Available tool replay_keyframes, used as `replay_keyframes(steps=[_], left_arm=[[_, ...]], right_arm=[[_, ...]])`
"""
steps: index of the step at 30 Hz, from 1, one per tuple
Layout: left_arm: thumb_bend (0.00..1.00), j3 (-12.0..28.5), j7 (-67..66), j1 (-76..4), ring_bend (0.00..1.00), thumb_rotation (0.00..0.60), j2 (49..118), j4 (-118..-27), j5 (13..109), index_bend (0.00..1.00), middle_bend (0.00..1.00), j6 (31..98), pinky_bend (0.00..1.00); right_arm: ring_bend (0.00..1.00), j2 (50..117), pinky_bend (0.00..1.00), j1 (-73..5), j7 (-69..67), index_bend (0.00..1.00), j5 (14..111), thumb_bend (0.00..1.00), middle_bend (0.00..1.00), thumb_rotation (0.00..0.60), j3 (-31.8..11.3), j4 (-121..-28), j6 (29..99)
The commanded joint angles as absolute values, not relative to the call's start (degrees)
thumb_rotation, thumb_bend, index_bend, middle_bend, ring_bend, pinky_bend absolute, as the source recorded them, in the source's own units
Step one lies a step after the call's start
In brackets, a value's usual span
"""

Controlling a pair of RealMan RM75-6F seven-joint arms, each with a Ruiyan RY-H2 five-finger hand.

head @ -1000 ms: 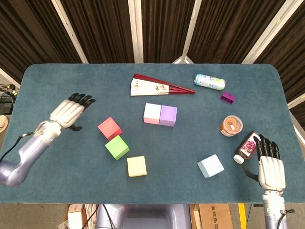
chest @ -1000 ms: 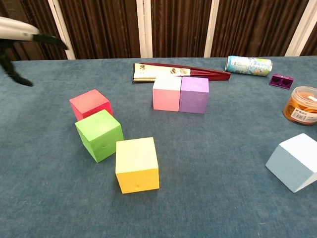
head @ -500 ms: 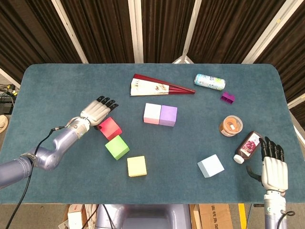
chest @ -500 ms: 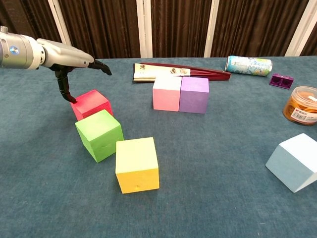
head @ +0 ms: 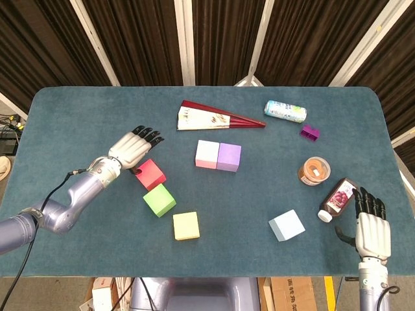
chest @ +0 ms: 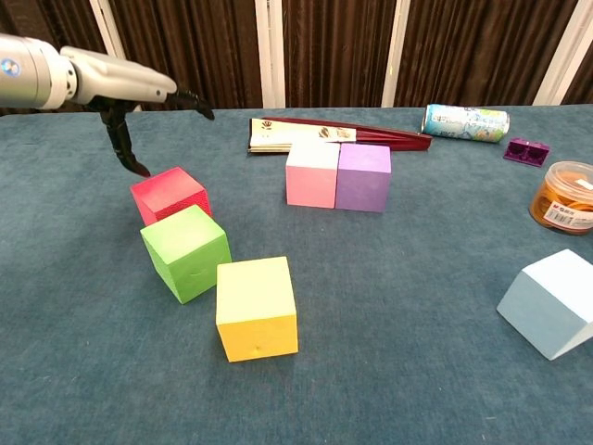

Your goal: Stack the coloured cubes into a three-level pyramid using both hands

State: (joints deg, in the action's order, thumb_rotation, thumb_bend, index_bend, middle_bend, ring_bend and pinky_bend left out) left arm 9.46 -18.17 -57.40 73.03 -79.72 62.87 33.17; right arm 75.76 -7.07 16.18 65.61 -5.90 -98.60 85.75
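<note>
A table (head: 78, 110) with rounded corners and a teal, felt-like cloth fills most of the head view; the same cloth runs across the chest view to the table's far edge. Behind the table hang dark brown pleated curtains (head: 220, 39), parted by pale vertical strips (head: 185, 39) that look like frame bars or light showing through. In the chest view the same curtains (chest: 334, 51) and pale strips stand just beyond the table's far edge. The light is even and bright, with only soft shadows on the cloth. Below the table's near edge, a patch of floor with cardboard boxes (head: 285, 295) and a yellow strip shows. Cables (head: 8, 123) lie off the table's left side.
</note>
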Motion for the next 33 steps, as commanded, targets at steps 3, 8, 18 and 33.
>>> replay_keyframes(steps=[3,8,18,33], left_arm=[[0.23,8.9,-17.87,-57.75,0.0,0.6,71.16,-81.29,62.55,0.09,0.03,32.63,0.0],[0.23,7.17,-18.43,-59.28,0.0,0.6,69.95,-83.05,60.0,0.09,0.03,28.98,0.0],[0.23,4.34,-18.39,-59.8,0.0,0.6,69.62,-84.86,60.74,0.1,0.07,28.51,0.0],[0.26,3.71,-12.93,-57.89,0.0,0.6,74.85,-79.59,65.74,0.19,0.18,31.46,0.0]], right_arm=[[0.0,75.99,0.0,-6.86,16.32,0.07,64.71,0.27,0.03,0.6,-6.66,-98.75,85.47],[0.0,76.17,0.0,-6.78,16.88,0.07,63.31,0.27,0.03,0.6,-7.25,-98.52,84.71],[0.0,76.34,0.0,-6.75,16.82,0.07,61.7,0.27,0.03,0.6,-8.36,-97.82,83.52],[0.0,76.78,0.0,-6.52,16.88,0.07,60.76,0.27,0.03,0.6,-9.01,-98.36,82.78]])
